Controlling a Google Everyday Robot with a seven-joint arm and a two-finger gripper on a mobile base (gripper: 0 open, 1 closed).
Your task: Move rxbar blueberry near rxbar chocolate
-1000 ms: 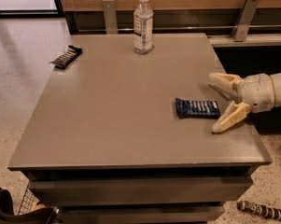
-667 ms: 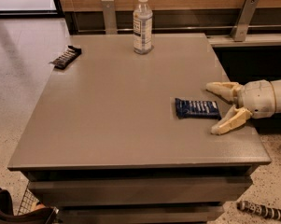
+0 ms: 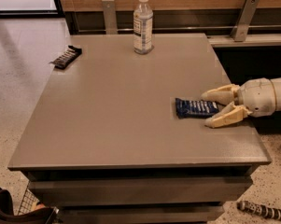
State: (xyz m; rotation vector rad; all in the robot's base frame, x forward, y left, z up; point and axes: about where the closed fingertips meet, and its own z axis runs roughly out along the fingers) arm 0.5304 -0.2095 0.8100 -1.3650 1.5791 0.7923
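Observation:
The rxbar blueberry (image 3: 195, 108), a dark blue bar with white lettering, lies flat on the grey table (image 3: 116, 106) near its right edge. My gripper (image 3: 212, 109) reaches in from the right with its cream fingers open, one on each side of the bar's right end. The fingers do not hold the bar. The rxbar chocolate (image 3: 66, 57), a black-brown bar, lies at the table's far left corner, far from the blue bar.
A clear water bottle (image 3: 143, 24) stands upright at the table's back centre. A black-and-white striped stick (image 3: 262, 211) lies on the floor at the lower right. A wooden wall with metal brackets runs behind the table.
My gripper has moved in a little to the left and its fingers now sit closer together around the blue bar's right end. The bars and bottle have not moved.

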